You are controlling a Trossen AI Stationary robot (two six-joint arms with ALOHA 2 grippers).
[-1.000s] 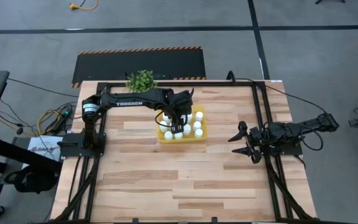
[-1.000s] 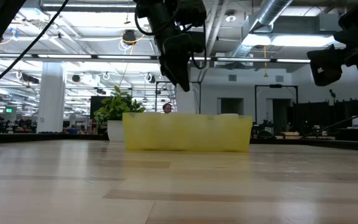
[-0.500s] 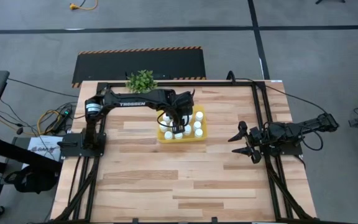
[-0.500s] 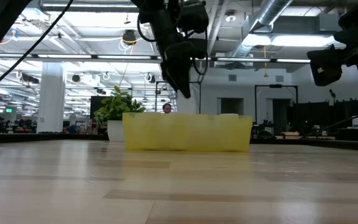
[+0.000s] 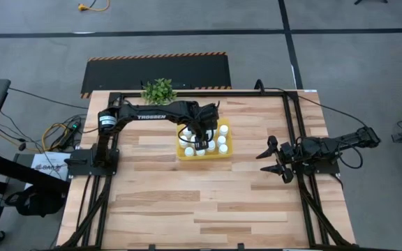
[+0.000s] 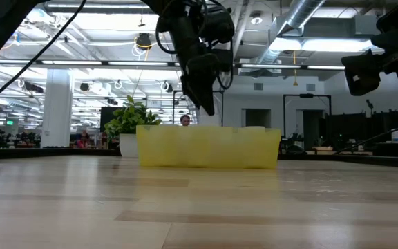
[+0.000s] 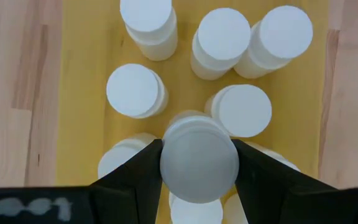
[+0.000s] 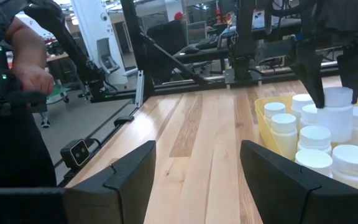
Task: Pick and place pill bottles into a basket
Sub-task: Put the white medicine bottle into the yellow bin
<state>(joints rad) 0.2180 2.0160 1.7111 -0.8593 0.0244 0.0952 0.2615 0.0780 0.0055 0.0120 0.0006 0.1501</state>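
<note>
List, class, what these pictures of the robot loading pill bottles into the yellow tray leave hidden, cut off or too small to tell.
- High view: the left gripper and its arm cover several pill bottles, so no full count.
- Low view: the yellow tray wall hides the bottles inside.
- Left wrist view: the held bottle hides those beneath; the nearest are cut off by the edge.
- Right wrist view: the tray runs off the picture's edge; the right gripper waits apart, open.

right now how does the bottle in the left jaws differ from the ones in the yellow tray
The white round-capped pill bottle is clamped in the left gripper, raised above the others; the other white pill bottles stand free and upright on the shallow yellow plastic tray. All look identical.
</note>
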